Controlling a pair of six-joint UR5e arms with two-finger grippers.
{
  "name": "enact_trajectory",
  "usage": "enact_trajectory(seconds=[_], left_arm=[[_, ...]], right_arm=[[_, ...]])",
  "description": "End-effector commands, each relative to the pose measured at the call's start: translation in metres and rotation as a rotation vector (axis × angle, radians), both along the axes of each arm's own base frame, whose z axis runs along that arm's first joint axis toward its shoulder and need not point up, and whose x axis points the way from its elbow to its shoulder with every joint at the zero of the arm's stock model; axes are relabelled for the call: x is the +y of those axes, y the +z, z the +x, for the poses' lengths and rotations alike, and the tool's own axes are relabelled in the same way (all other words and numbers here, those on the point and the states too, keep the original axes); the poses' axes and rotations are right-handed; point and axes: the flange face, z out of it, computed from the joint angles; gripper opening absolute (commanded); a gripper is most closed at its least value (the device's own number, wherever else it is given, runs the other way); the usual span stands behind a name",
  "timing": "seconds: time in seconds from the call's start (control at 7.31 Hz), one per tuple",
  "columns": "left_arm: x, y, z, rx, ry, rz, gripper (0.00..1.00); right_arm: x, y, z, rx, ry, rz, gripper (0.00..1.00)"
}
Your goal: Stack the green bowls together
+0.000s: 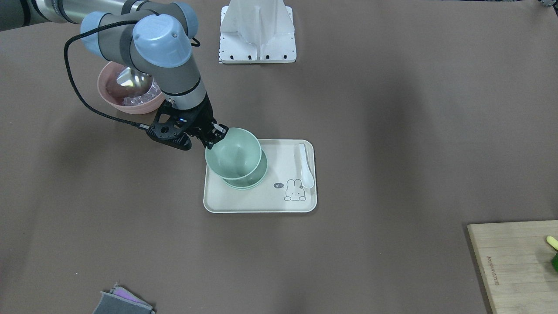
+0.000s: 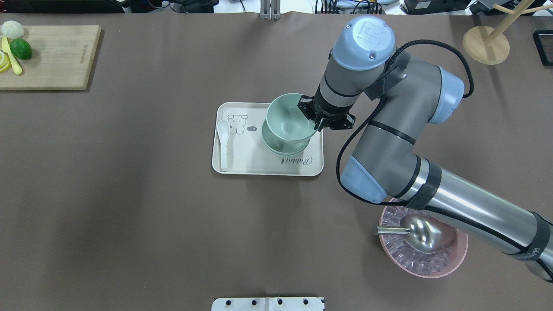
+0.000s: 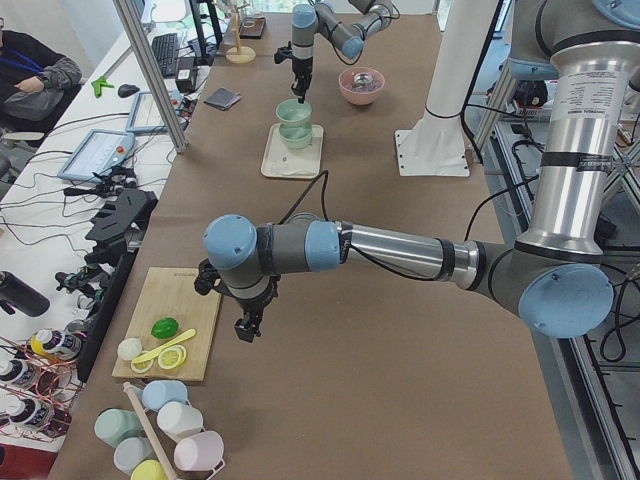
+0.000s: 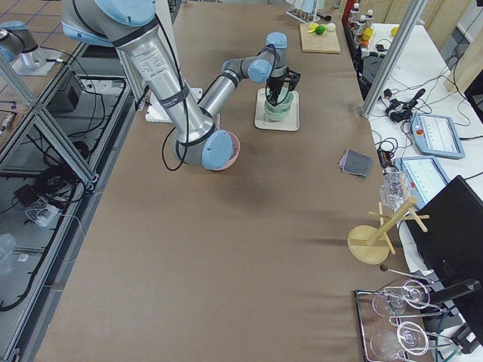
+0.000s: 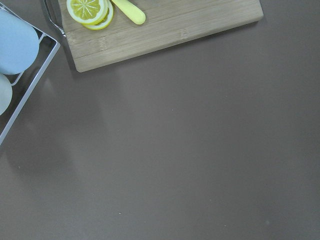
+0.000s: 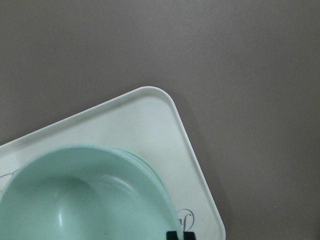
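Observation:
My right gripper (image 2: pixel 312 116) is shut on the right rim of a pale green bowl (image 2: pixel 287 119) and holds it slightly tilted over the other green bowls (image 2: pixel 281 149), which are nested on the cream rabbit tray (image 2: pixel 242 162). The held bowl is above the lower ones; I cannot tell whether it rests on them. It also shows in the front view (image 1: pixel 234 153), with the gripper (image 1: pixel 216 133) at its rim, and in the right wrist view (image 6: pixel 75 200). My left gripper (image 3: pixel 245 325) shows only in the left side view, high above the table, beside the cutting board (image 3: pixel 170 325). It is empty; I cannot tell whether it is open or shut.
A white spoon (image 2: pixel 223 138) lies on the tray's left side. A pink bowl (image 2: pixel 423 242) with ice and a metal scoop sits under my right arm. A cutting board (image 2: pixel 52 56) with lime and lemon is far left. A wooden rack (image 2: pixel 486 43) stands far right.

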Motion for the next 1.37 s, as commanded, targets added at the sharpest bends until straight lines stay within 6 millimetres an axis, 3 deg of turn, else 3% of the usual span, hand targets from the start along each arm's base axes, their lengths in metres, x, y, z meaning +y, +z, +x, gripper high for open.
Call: enact_trajectory(seconds=[0.0,0.41,1.23], left_arm=[[0.000,0.002,0.000,0.000,0.000,-0.004,0.98],[0.000,0.003,0.000,0.000,0.000,-0.006,0.98],[0.000,0.004,0.000,0.001,0.000,-0.007,0.98]], right_arm=[[-0.002,-0.002,-0.015,0.015,0.010,-0.008,0.00],[-0.006,0.010,-0.030,0.005,0.003,0.000,0.00],[0.003,0.016,-0.041,0.019,-0.007,0.009,0.00]])
